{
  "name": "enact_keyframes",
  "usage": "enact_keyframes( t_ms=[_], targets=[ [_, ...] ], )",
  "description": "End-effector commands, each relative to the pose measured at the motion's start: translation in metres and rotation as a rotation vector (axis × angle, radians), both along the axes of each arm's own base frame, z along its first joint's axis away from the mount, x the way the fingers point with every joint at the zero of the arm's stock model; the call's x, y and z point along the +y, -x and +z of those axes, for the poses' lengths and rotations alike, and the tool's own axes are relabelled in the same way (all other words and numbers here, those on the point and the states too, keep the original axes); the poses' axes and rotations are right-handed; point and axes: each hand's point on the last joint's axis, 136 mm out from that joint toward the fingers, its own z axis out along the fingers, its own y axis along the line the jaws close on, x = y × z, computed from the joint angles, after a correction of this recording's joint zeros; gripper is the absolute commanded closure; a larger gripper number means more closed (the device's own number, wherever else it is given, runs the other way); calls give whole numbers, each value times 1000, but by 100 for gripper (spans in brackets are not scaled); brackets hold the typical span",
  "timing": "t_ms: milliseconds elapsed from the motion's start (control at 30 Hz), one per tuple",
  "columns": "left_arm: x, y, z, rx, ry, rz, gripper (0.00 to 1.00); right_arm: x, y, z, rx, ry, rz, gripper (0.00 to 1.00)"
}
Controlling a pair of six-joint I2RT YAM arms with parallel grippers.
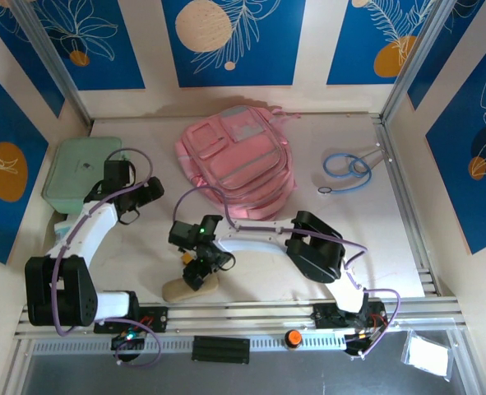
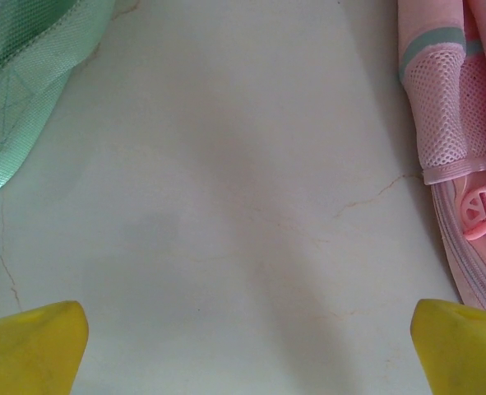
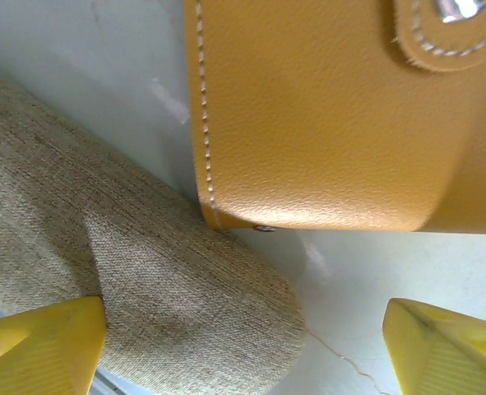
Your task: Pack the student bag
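Top view: the pink bag (image 1: 236,169) lies flat at the back centre of the table (image 1: 374,239), zip pockets facing up. It is soft fabric and looks limp and fairly light. It would likely sag and fold if lifted by one corner, so a strap, the top loop or the edge of a zip opening seems the best hold. A green case (image 1: 80,173) lies at the back left and a blue cable (image 1: 349,169) at the back right. The left arm rises from its base and bends forward, with the left gripper (image 1: 148,196) between the green case and the bag. The right arm folds at its elbow and reaches leftward across the front, with the right gripper (image 1: 200,267) pointing down over a beige pouch (image 1: 189,286) near the front edge.

Left wrist view: the left gripper (image 2: 243,346) is spread wide and empty, its yellow fingers (image 2: 29,350) in the bottom corners over bare table. The green case (image 2: 20,90) sits at upper left. The bag (image 2: 456,123) lies along the right edge, showing a mesh side pocket and a pink buckle.

Right wrist view: the right gripper (image 3: 243,346) is spread wide and grasps nothing. The rounded end of the woven pouch (image 3: 144,271) lies between and below its fingers, and whether they touch it cannot be told. A mustard leather case (image 3: 325,115) with stitched seams lies against the pouch.
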Motion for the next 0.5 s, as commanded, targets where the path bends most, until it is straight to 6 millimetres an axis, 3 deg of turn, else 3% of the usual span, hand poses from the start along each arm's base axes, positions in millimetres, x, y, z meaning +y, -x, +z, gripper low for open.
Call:
enact_keyframes(
  t_ms=[0,233,467],
  targets=[
    [3,5,2,-3,-2,-15,0,-18,-7,-6,-27,86,-4,13],
    [3,3,2,-8,-1,-15,0,-68,-31,-17,-88,177,-86,14],
    [0,0,1,-6,11,-25,0,-128,-70,-16,-110,161,-283,14]
  ],
)
